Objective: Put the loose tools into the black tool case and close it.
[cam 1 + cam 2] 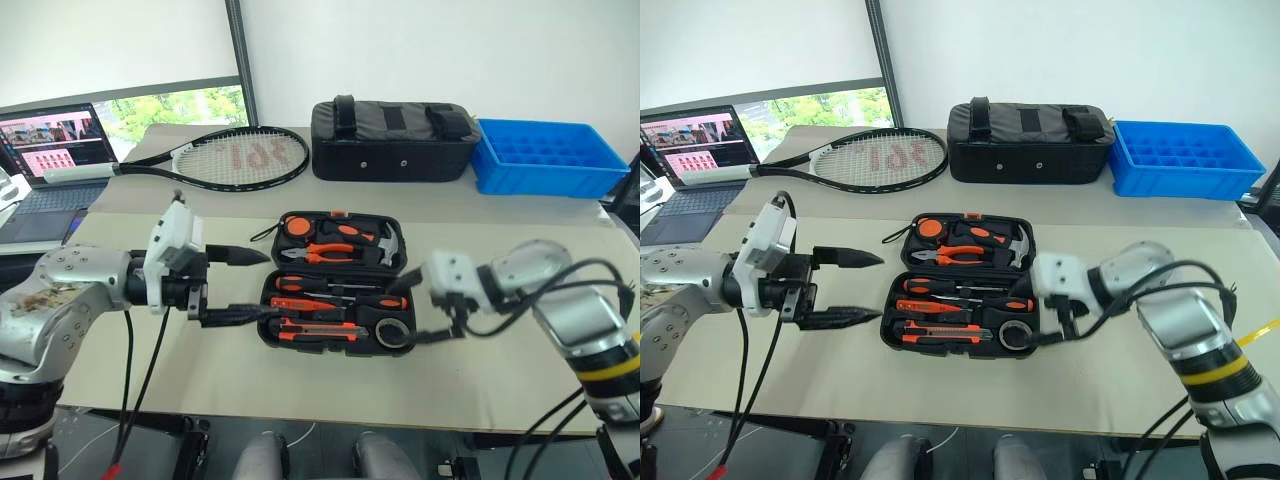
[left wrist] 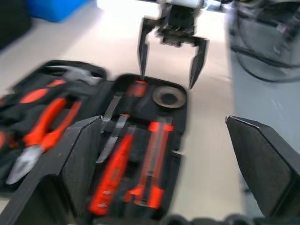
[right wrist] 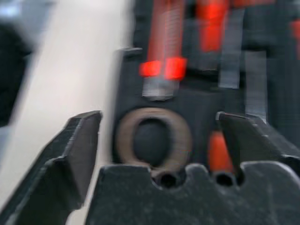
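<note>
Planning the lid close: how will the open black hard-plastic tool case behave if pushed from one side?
The black hard-plastic tool case looks stiff and lies flat, so tipping seems unlikely. On the smooth beige table it may slide. Its filled slots suggest some weight.

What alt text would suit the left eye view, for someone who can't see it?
An open black tool case, its slots filled with orange-handled tools, lies on a table between the left gripper and right gripper, both open. Behind lie a tennis racket, black bag and blue tray.

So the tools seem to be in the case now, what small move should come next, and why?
Probably bring the left hand to the far half of the black tool case to begin folding it shut. The case lies open, the tape roll and screwdrivers sit in their slots, and both hands, the right hand included, are open and hold nothing.
</note>
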